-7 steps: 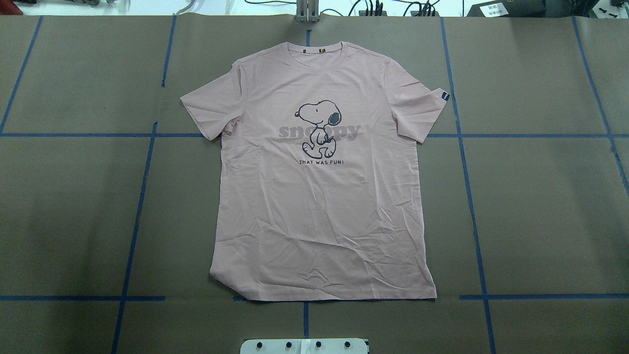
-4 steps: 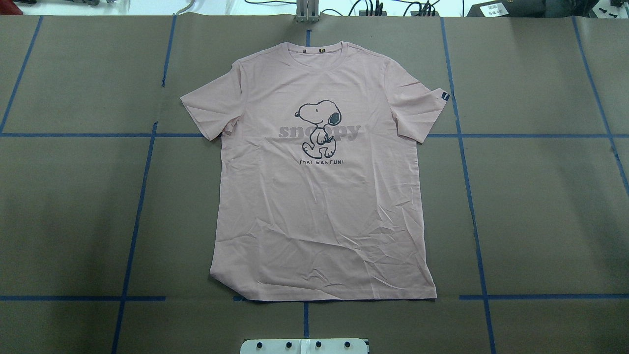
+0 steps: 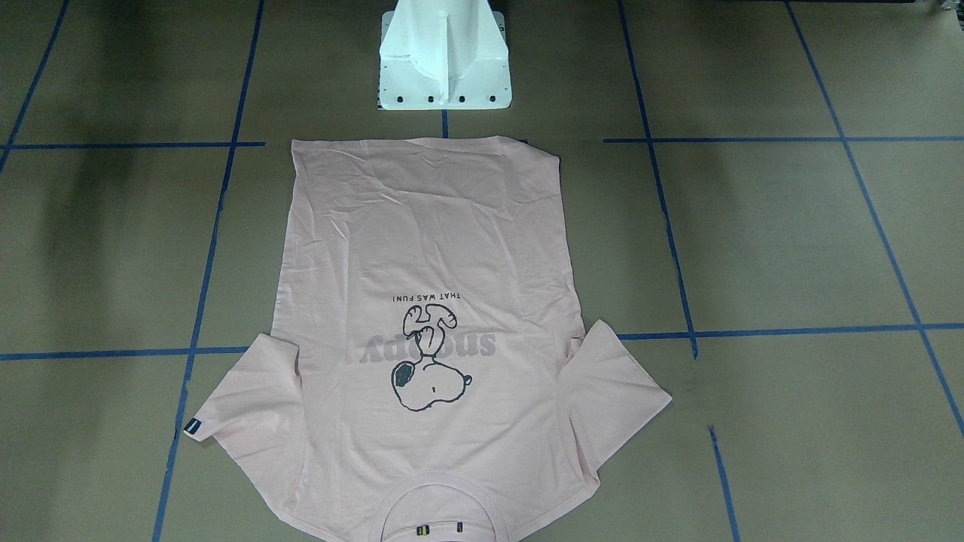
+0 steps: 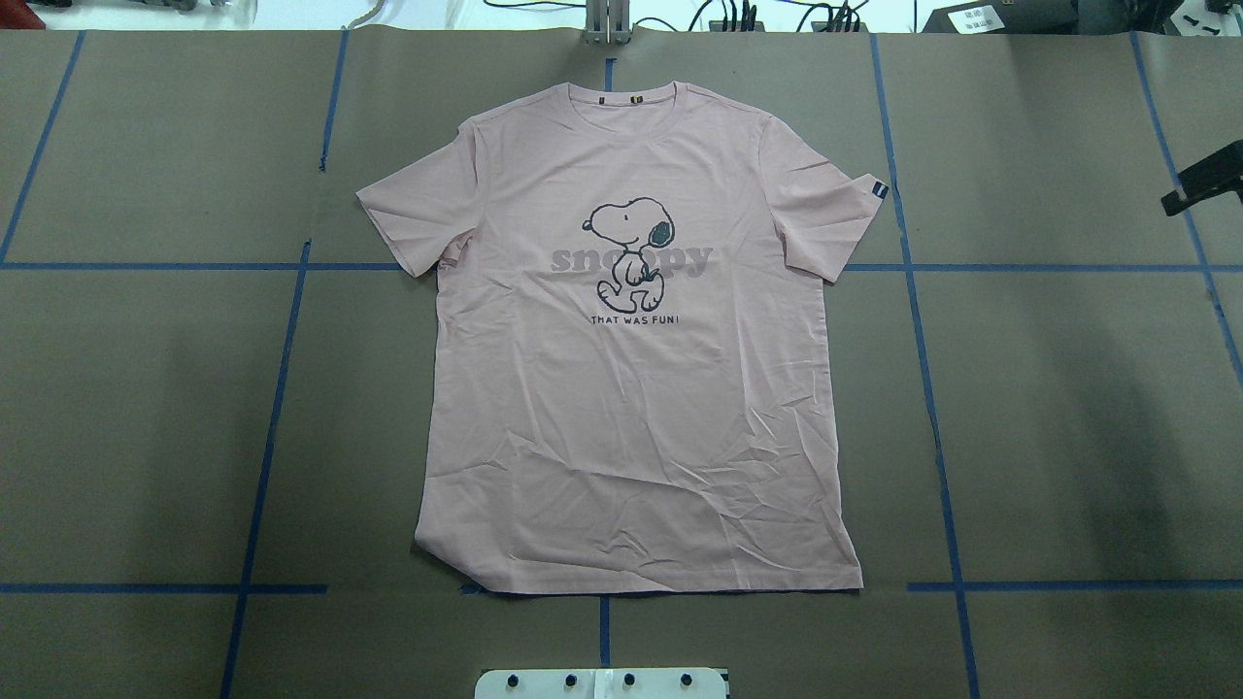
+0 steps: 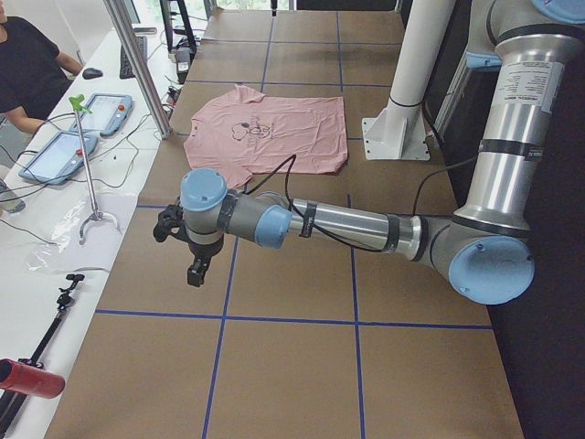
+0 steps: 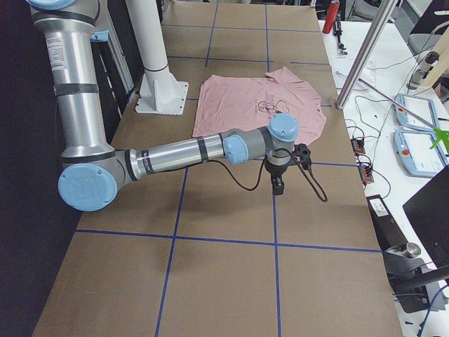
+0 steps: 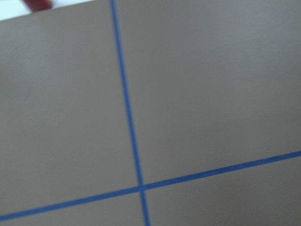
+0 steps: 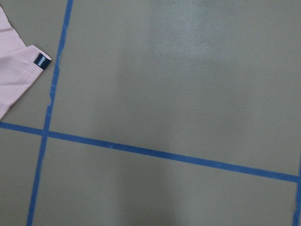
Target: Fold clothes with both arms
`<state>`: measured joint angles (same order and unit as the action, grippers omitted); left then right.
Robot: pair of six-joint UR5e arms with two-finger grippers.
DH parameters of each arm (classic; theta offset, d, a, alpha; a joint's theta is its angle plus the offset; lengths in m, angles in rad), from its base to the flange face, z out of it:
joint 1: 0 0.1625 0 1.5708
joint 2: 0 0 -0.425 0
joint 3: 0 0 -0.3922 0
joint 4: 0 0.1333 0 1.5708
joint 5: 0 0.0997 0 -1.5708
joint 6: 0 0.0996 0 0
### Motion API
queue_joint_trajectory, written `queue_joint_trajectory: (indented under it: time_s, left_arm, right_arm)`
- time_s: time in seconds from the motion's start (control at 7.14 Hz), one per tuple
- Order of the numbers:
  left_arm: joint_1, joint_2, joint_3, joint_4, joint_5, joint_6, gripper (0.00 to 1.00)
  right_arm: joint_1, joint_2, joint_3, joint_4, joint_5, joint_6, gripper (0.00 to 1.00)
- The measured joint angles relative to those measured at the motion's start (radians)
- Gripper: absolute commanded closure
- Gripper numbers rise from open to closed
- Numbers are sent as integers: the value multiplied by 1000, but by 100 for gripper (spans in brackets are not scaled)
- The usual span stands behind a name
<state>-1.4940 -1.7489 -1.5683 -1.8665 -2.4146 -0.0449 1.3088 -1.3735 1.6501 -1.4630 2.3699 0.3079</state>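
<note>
One pale pink T-shirt (image 4: pixel 631 408) lies flat and face up in the middle of the table (image 4: pixel 146 408), its hem toward the white pedestal (image 3: pixel 444 68) and its collar at the far side. I see both sleeves spread out, a small black tag (image 4: pixel 879 190) on the sleeve at the robot's right, a black-outline Snoopy (image 4: pixel 629 254) over grey lettering, and creases across the lower half. The left gripper (image 5: pixel 195 272) and right gripper (image 6: pixel 278 185) hang above bare table on either side, clear of the shirt. I cannot tell whether either is open or closed.
</note>
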Motion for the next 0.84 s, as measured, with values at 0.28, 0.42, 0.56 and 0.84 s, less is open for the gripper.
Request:
queue_joint_trajectory:
  time_s: [0.28,0.42,0.56,0.84]
  left_arm:
    - [55,-30,14,-70,-8,-70,0]
    - [82,-64,33,-76,3,-96,0]
    - [111,-94,48,-79,29,-133,0]
    - [152,-141,56,-82,66,-223,0]
  right_arm:
    - [-79,173,-162,133,-8,202,0]
    - [-118,233,-247,236,-29,295,0]
    - [-155,293,-335,326,-61,361,0]
    - [-215,422,-516,472,-159,431,1]
